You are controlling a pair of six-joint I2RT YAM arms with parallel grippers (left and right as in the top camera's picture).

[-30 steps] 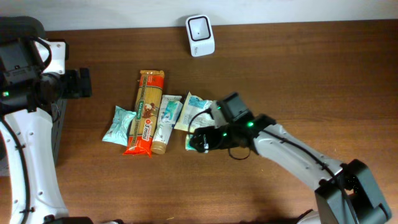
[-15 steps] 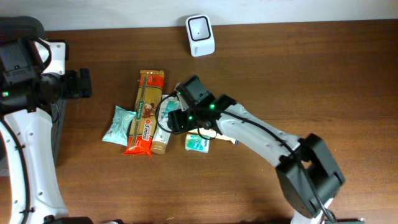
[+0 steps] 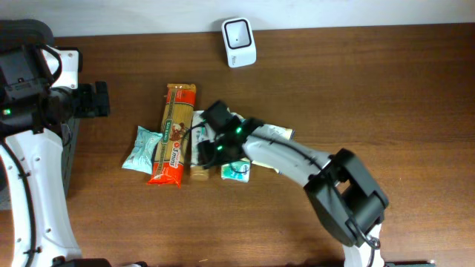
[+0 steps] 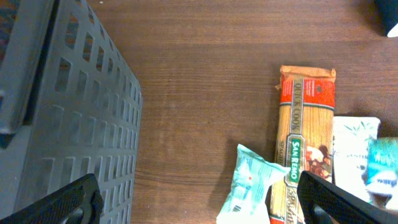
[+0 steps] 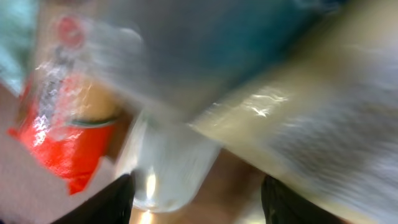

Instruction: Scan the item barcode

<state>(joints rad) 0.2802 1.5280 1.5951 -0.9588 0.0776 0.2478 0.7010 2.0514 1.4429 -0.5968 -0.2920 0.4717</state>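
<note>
The white barcode scanner stands at the table's back edge. Several packets lie mid-table: a long pasta pack, a teal pouch, a white-and-teal pouch, a small teal pack and a flat cream packet. My right gripper is low over the white-and-teal pouch beside the pasta. In the blurred right wrist view, its fingers stand apart, with a white pouch end against the left one and bare table up to the right one. My left gripper hangs wide open at the far left.
A dark grey slatted basket sits at the left table edge under my left arm. My right arm stretches across the table from the front right. The pasta pack and teal pouch also show in the left wrist view.
My right gripper has swung left from the small teal pack to the pouch beside the pasta, and its jaws have narrowed. The cream packet now lies further right. The left arm is still.
</note>
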